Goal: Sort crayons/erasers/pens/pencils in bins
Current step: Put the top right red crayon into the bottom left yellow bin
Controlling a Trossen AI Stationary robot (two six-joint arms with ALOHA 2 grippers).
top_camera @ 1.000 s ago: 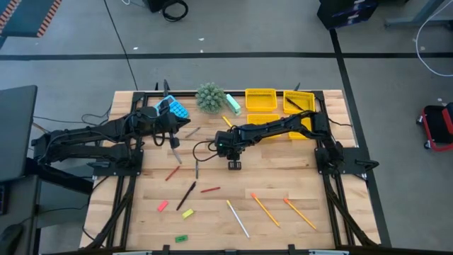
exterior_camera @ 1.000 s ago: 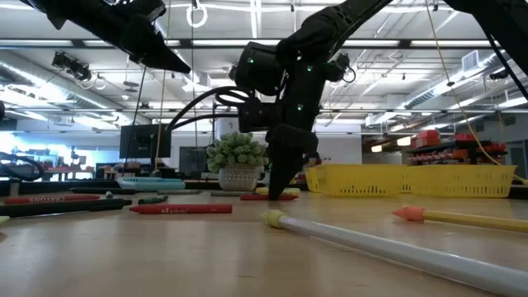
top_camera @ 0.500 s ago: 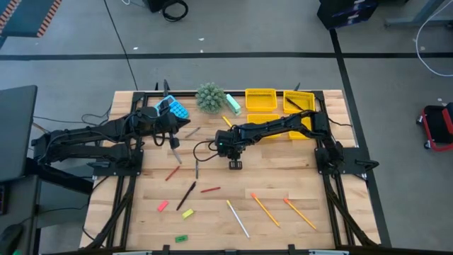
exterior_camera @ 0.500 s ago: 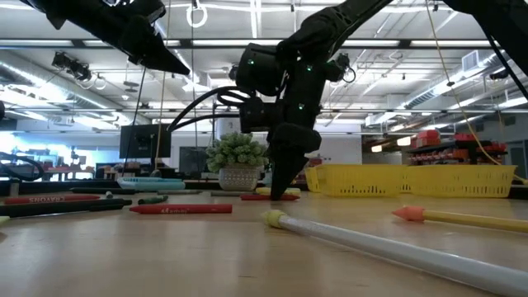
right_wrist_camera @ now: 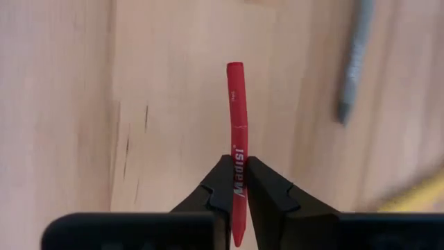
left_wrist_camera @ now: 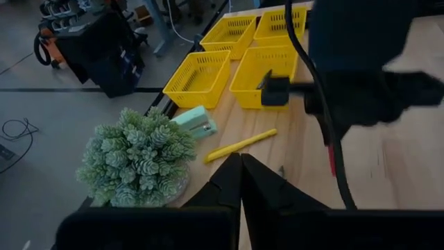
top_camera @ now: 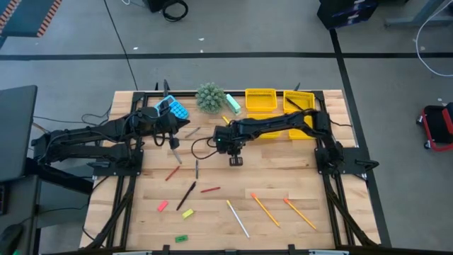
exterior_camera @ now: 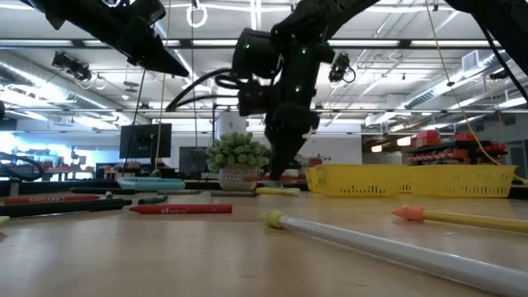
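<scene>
On table (top_camera: 283, 184): four yellow bins (top_camera: 260, 99)

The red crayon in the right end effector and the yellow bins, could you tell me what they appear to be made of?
Red crayon: probably wax in a matte red paper wrapper, going by the white lettering printed along it.
Yellow bins: apparently moulded plastic with a slight gloss; walls and floor are an open lattice.
</scene>
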